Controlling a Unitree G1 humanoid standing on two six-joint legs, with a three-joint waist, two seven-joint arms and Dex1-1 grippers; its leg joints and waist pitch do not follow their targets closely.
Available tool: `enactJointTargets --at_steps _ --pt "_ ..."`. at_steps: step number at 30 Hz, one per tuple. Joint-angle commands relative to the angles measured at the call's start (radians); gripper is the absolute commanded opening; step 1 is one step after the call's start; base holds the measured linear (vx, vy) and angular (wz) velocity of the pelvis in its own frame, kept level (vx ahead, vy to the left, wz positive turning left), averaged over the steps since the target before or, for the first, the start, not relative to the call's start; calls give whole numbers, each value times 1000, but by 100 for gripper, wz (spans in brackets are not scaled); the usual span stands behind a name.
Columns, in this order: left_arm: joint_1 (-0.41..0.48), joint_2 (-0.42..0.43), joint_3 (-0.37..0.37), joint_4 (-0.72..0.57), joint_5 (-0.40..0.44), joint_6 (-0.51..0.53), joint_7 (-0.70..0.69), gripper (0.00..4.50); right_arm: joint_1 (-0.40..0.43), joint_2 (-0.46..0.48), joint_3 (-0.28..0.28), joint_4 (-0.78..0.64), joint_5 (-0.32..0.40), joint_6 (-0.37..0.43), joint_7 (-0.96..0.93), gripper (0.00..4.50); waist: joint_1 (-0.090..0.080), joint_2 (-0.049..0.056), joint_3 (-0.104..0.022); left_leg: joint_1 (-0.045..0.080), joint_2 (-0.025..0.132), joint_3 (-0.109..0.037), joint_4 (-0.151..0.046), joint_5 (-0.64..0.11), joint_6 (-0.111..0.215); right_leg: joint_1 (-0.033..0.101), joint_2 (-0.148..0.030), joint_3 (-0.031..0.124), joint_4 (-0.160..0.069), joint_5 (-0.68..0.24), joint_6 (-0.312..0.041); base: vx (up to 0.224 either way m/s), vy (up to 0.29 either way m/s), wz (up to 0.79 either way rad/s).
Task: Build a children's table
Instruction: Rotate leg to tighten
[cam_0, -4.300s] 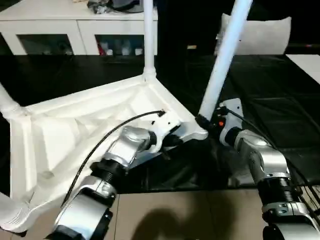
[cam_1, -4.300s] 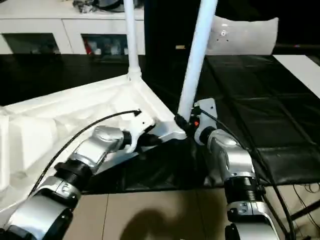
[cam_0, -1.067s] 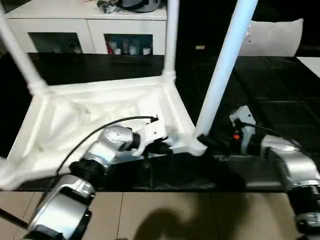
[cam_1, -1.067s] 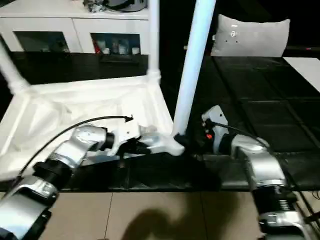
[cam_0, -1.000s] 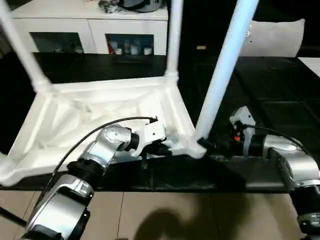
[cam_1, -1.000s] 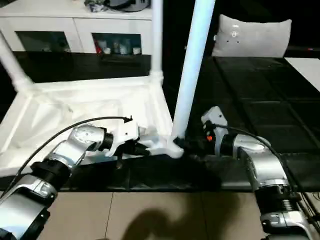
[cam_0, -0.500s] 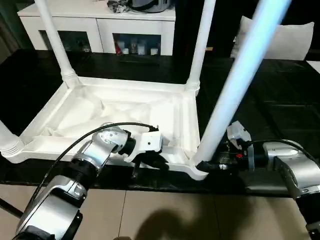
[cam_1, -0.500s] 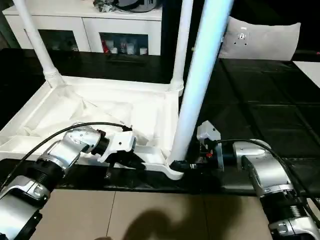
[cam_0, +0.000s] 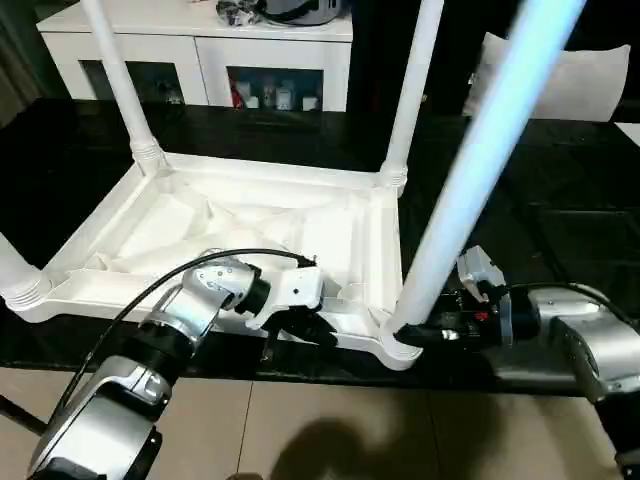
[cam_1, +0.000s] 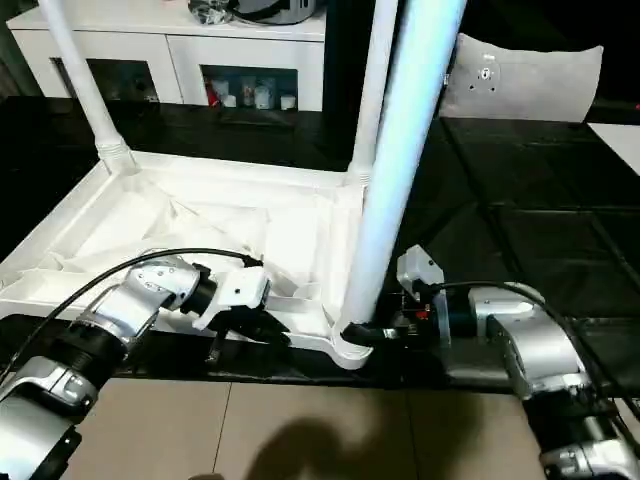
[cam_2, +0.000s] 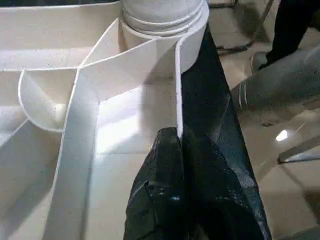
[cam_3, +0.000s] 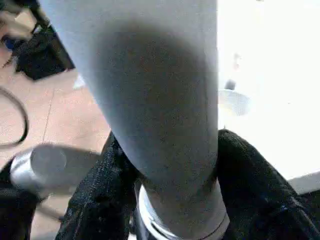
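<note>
The white tabletop (cam_0: 250, 215) lies upside down on a black surface, ribbed underside up. Legs stand in its corner sockets: far left leg (cam_0: 120, 80), far right leg (cam_0: 412, 90), near right leg (cam_0: 480, 170); at the near left only a leg's base (cam_0: 15, 282) shows. My left gripper (cam_0: 305, 328) is shut on the tabletop's near rim (cam_2: 177, 100), black fingers (cam_2: 160, 170) pinching the thin wall. My right gripper (cam_0: 412, 335) is shut on the near right leg's base (cam_3: 170, 130), just above its socket.
A white cabinet with glass doors (cam_0: 200, 60) stands behind the black surface. A pale cushion (cam_0: 575, 80) leans at the back right. The black surface's front edge (cam_0: 300, 365) runs just below the tabletop, with tan floor (cam_0: 330, 430) beneath.
The tabletop, turned earlier, has swung round on the black surface. Both grippers keep their holds. The camera has also shifted.
</note>
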Motion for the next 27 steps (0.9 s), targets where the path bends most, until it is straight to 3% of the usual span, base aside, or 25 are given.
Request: enactJointTargets --at_steps 1,2,4,5,6,7,9,12,15,16,17,21,24,27 --pt "9 -44 -4 -15 0 46 66 0 -12 46 -6 -23 31 73 -100 201 -6 -19 -61 -11 26 0 -66 -123 67 59 -65 53 -75 -409 -106 0 0 0" --pt "9 -57 4 -17 3 71 98 0 -19 69 -14 -16 9 88 -171 201 -10 -15 -58 -8 23 0 -67 -145 54 57 -65 50 -86 -467 -86 0 0 0" --pt "-5 -103 27 -4 15 146 204 0 -59 143 -52 26 -39 138 -369 201 -17 -17 -56 -9 19 -2 -67 -157 40 57 -64 46 -91 -510 -65 0 0 0" --pt "-16 -133 41 8 20 190 271 0 -86 186 -74 56 -73 168 -487 201 -34 -13 -57 -9 14 -6 -67 -167 15 56 -63 39 -95 -548 -45 0 0 0" --pt "-16 -133 41 8 20 190 271 0 -86 186 -74 56 -73 168 -487 201 -41 -14 -55 -10 11 -7 -66 -173 14 54 -61 36 -102 -563 -38 0 0 0" --pt "-30 -164 56 24 24 228 341 0 -115 226 -100 94 -112 185 -614 201 -50 -14 -57 -9 10 -9 -64 -185 13 57 -63 33 -105 -576 -26 0 0 0" --pt "-45 -196 70 46 27 261 409 0 -147 262 -135 141 -140 187 -746 201 -69 -15 -58 -12 6 -9 -62 -186 18 55 -61 31 -109 -565 -28 0 0 0" --pt "-72 -258 103 85 34 312 541 0 -186 315 -181 199 -150 153 -897 201 -80 -18 -58 -8 3 -6 -58 -194 32 50 -59 31 -111 -556 -37 0 0 0" --pt "-85 -290 112 98 58 318 605 0 -177 345 -184 198 -138 106 -876 234 -74 -24 -62 -12 5 -4 -60 -171 62 54 -59 36 -107 -517 -44 0 0 0" --pt "-85 -290 112 98 58 318 605 0 -177 345 -184 198 -138 106 -876 267 -68 -22 -64 -12 8 -4 -61 -149 72 55 -59 41 -101 -477 -55 0 0 0" --pt "-89 -293 108 101 69 313 617 0 -169 356 -191 191 -129 91 -864 271 -68 -21 -64 -15 11 -5 -63 -135 79 57 -60 44 -94 -439 -70 0 0 0" --pt "-84 -281 92 92 66 292 594 0 -146 343 -177 169 -120 49 -823 309 -58 -19 -66 -14 15 -3 -64 -111 84 61 -61 49 -83 -374 -105 0 0 0" --pt "-71 -260 86 83 68 266 573 0 -132 316 -167 163 -121 20 -793 332 -51 -12 -67 -15 16 -4 -65 -104 85 64 -63 50 -78 -347 -116 0 0 0" --pt "-60 -234 76 93 78 228 546 0 -114 280 -151 146 -121 -4 -727 359 -51 -15 -65 -16 16 -3 -65 -115 89 66 -62 50 -79 -349 -118 0 0 0"
